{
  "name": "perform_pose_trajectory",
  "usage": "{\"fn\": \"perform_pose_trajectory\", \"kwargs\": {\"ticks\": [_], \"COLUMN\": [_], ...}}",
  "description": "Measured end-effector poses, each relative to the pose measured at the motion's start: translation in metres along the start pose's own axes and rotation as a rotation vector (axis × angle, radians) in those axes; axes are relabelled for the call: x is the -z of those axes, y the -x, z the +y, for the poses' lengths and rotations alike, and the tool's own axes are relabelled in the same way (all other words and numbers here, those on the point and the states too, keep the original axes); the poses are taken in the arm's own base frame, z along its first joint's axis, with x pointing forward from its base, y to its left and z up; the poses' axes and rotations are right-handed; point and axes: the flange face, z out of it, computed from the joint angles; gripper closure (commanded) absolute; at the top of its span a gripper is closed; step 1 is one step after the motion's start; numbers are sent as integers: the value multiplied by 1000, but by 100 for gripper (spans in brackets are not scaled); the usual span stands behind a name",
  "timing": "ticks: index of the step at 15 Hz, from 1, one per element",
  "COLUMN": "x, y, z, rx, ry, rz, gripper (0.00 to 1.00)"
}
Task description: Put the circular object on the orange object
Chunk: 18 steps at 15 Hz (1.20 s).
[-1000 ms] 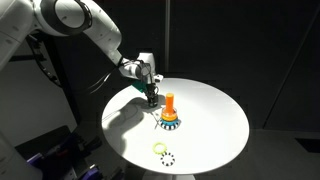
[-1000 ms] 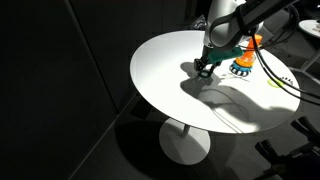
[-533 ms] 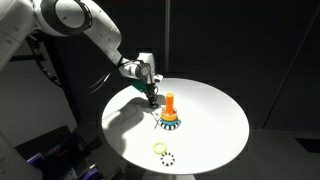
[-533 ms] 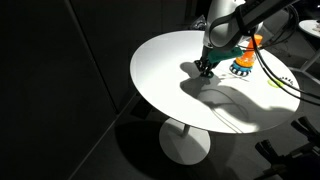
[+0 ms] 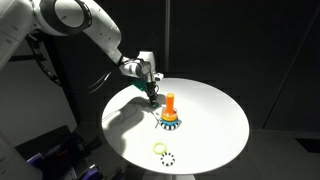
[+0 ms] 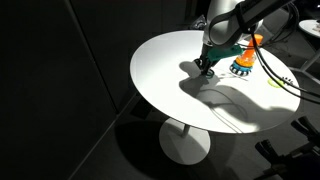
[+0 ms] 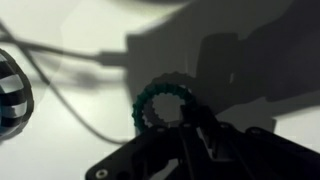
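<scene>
The circular object (image 7: 142,100), a small dark green ring, is tilted slightly off the white table in the wrist view. My gripper (image 7: 190,118) is shut on its lower right rim, its fingers slightly apart. In both exterior views the gripper (image 5: 150,95) (image 6: 205,66) reaches down to the table, just beside the orange object (image 5: 169,102) (image 6: 252,42). That is an upright orange peg on a blue-and-yellow base (image 5: 170,122). The base's striped edge (image 7: 10,85) shows at the left of the wrist view. The ring itself is too small to make out in the exterior views.
A yellow-green ring (image 5: 159,148) and a black-and-white dashed ring (image 5: 167,158) lie near the round white table's (image 5: 215,110) front edge. The table (image 6: 165,80) stands on a single pedestal in dark surroundings. A cable's shadow crosses the tabletop.
The fingers have closed at the table on the ring. The arm has hardly moved, and the peg and other rings stay in place.
</scene>
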Motion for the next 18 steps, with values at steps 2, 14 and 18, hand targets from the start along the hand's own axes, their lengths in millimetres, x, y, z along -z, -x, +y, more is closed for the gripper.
{"fn": "perform_pose_trajectory", "kwargs": {"ticks": [2, 14, 18], "x": [9, 93, 117], "y": [-5, -30, -34], "z": [0, 19, 33], "rx": [-3, -21, -29], "ry": [-1, 33, 52], "rz": [7, 23, 25], "gripper": [94, 94, 94]}}
